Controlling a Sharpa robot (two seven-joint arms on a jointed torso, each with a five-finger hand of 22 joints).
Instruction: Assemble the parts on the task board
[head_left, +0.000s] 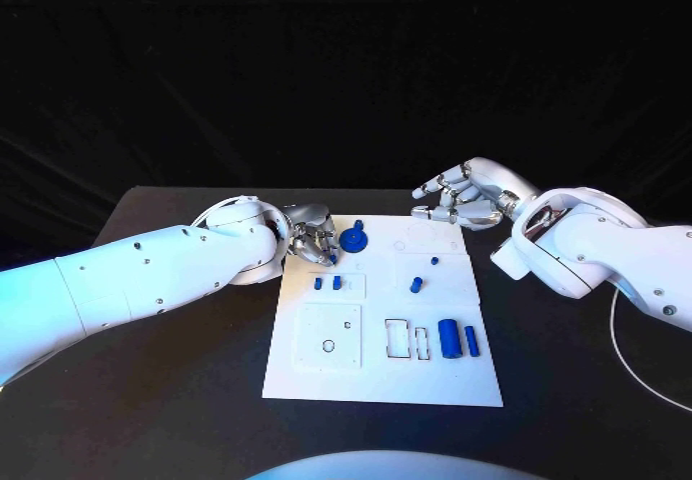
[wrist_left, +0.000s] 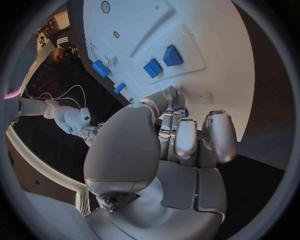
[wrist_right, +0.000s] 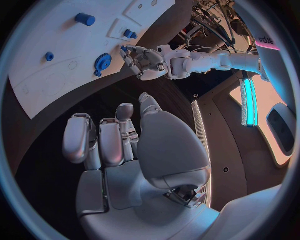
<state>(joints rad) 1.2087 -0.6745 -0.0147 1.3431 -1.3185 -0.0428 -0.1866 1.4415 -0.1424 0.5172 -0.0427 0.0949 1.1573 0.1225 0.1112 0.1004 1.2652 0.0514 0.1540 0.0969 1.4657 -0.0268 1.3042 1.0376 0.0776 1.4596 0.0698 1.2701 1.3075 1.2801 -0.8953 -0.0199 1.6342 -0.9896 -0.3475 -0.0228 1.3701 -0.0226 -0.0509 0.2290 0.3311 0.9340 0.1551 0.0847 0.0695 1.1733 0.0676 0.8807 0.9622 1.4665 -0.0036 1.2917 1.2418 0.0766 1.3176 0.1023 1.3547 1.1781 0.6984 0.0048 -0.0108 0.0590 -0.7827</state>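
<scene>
Two hands at the white board

The left hand (head_left: 310, 243) is curling its fingers beside the blue gear (head_left: 356, 239) on the task board (head_left: 384, 385), holding a small blue part. The right hand (head_left: 459, 196) is hovering, fingers curled, empty.

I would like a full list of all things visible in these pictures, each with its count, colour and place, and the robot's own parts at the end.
table: one, black, under everything.
task board: one, white plate, middle of the table.
gear part: one, blue, far left area of the board, next to the left hand.
small block parts: two, blue, side by side in a raised panel on the board's left side.
peg parts: two, blue, near the board's middle.
cylinder part: one, blue, near right area of the board, a thin blue bar beside it.
cable: one, white, on the table at the right.
left hand: one, silver, at the board's far left edge, fingers curled.
right hand: one, silver, above the board's far right corner, fingers curled, holding nothing visible.
</scene>
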